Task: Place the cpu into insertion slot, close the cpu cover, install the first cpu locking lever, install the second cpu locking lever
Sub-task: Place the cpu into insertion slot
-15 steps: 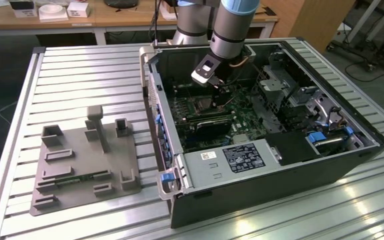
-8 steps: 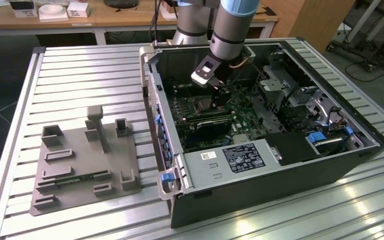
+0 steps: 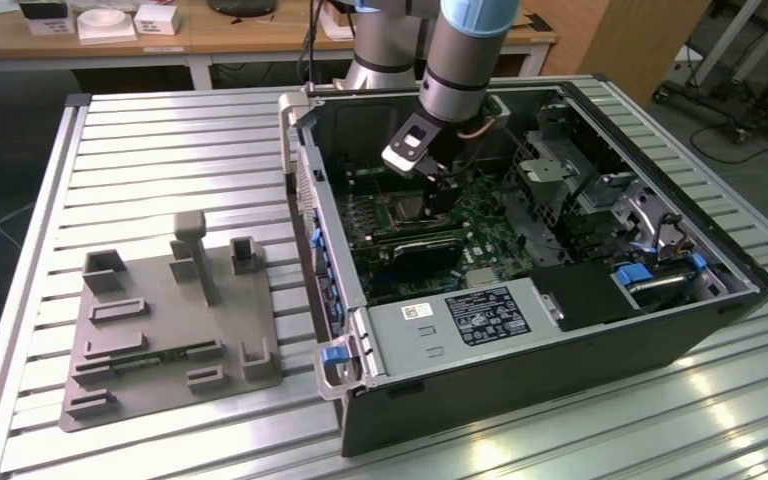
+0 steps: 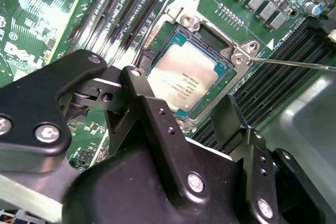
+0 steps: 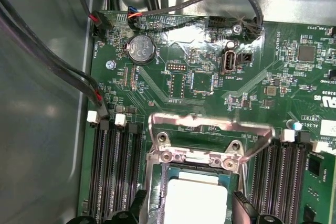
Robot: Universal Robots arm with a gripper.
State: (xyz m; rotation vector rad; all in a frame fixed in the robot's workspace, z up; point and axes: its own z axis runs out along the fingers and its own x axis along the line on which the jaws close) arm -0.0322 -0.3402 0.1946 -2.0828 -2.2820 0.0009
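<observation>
In the exterior view the gripper hangs inside the case, toward its 12 o'clock end, with the labelled box at 6 o'clock. Its fingers are spread and empty. The cpu lies flat in the socket below the gap between them. The cover stands raised.

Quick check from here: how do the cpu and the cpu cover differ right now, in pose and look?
The cpu lies flat in the socket, while the cpu cover stands tilted up, off the chip. The cpu is a solid pale plate, whereas the cpu cover is an open frame with the board showing through its centre. Both are silvery metal.
</observation>
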